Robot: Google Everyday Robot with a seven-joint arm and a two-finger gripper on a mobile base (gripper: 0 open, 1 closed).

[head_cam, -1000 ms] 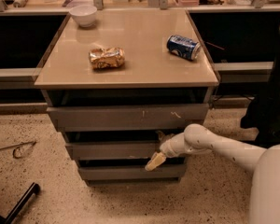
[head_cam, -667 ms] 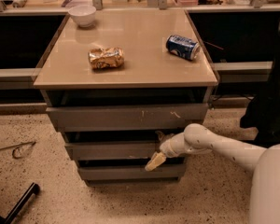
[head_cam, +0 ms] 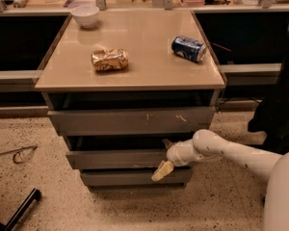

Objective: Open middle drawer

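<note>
The middle drawer (head_cam: pixel 115 159) is the plain grey front between the scratched top front (head_cam: pixel 130 121) and the narrow bottom front (head_cam: pixel 130 177). It stands pulled out slightly, with a dark gap above it. My gripper (head_cam: pixel 164 165) is at the right part of the middle drawer's front, at the end of my white arm (head_cam: pixel 231 153), which reaches in from the lower right. A tan part of the gripper hangs down over the drawer's lower edge.
On the cabinet's beige top (head_cam: pixel 149 71) lie a crumpled snack bag (head_cam: pixel 110 59), a blue can (head_cam: pixel 189 48) on its side and a white bowl (head_cam: pixel 85 15). A dark chair (head_cam: pixel 279 105) stands at the right. A black bar (head_cam: pixel 19 211) lies on the speckled floor at the lower left.
</note>
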